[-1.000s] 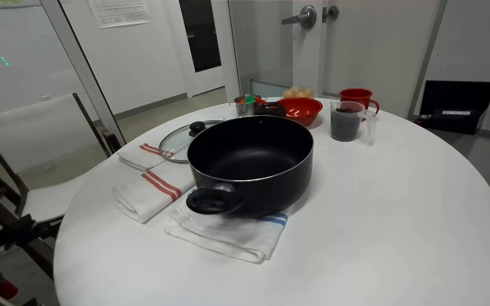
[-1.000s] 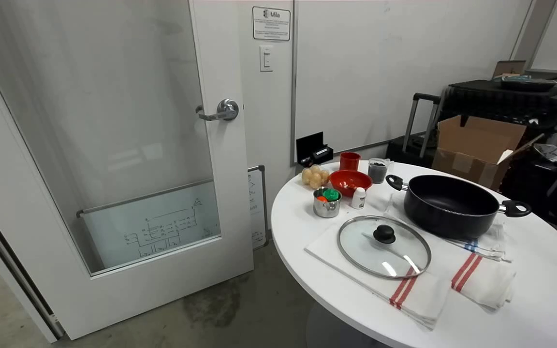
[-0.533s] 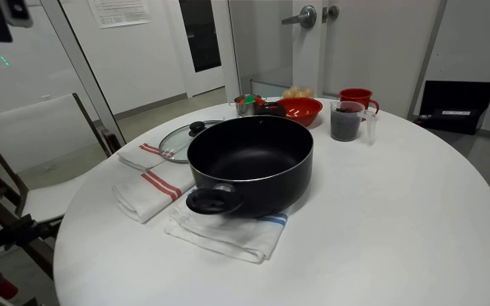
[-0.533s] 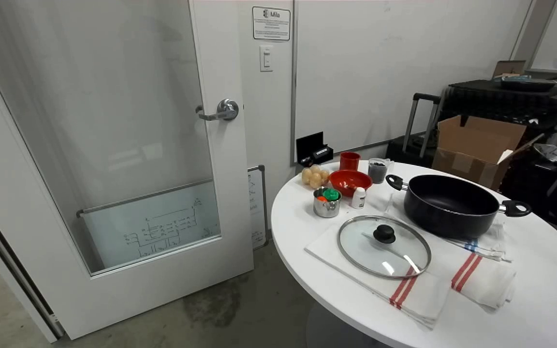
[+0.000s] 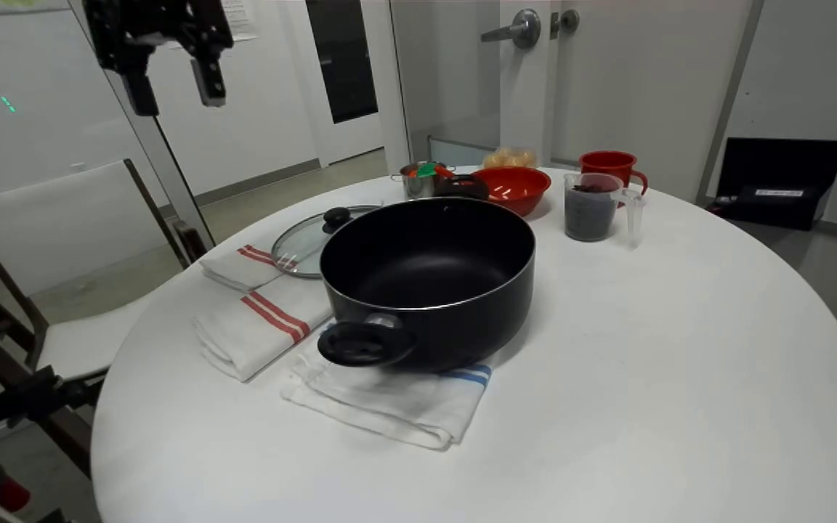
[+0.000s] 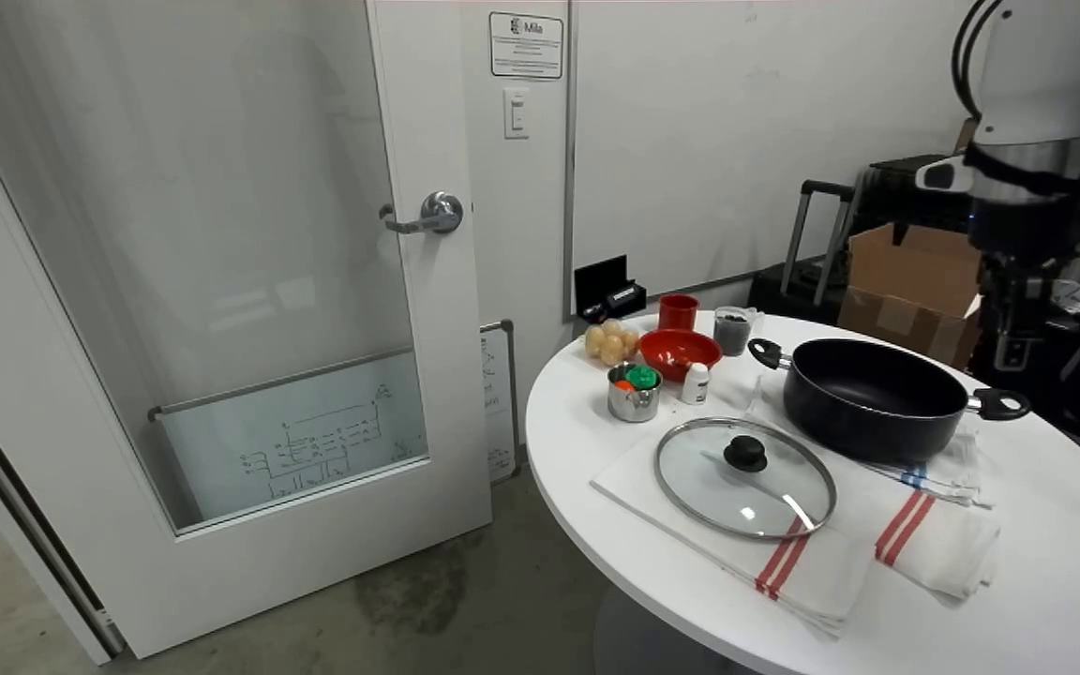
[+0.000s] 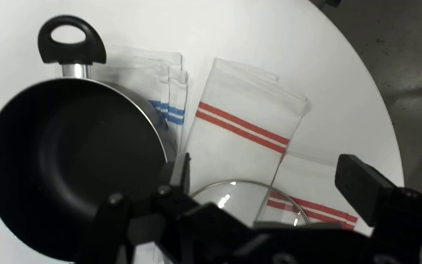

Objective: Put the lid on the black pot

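Over the round table, the robot arm has just swung in — a second ago neither exterior view had it. The black pot has not moved: it stands uncovered, partly on a blue-striped towel. Nor has the lid, which lies just beside the pot, apart from it, across the red-striped towels. The gripper hangs well above the table, fingers wide apart and holding nothing; in the wrist view the lid's rim shows below, between them. So this looks like the approach, with the lid yet to be taken.

As for room, a wide stretch of table runs out on the pot's side away from the lid, while on the lid's side the edge comes sooner. The pot's wall rises above the lid, so the lid will likely need a good lift before it crosses. A steel cup and a white bottle stand near the lid — a careless swing could knock them. The knob, the likely grip, sticks up with air all around.
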